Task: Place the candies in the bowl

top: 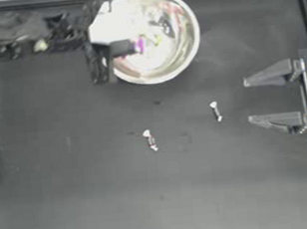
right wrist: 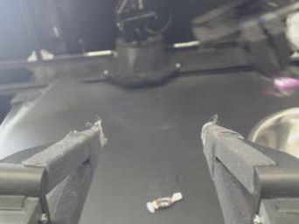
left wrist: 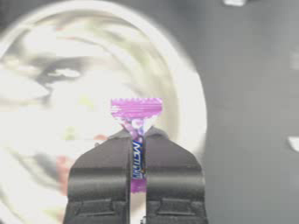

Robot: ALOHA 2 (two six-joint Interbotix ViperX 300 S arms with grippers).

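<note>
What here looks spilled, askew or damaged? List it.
Nothing stands out. The left gripper is shut on the pink candy over the bowl. Two white candies lie on the table, not yet collected. The right gripper waits open at the right.

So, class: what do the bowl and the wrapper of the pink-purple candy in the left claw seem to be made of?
Bowl: probably polished metal or glazed ceramic, since its inside mirrors its surroundings with bright glare. Pink-purple candy, pinched in the shut left claw over the bowl: thin plastic or foil film, judging by its crimped, fanned end and printed lettering.
</note>
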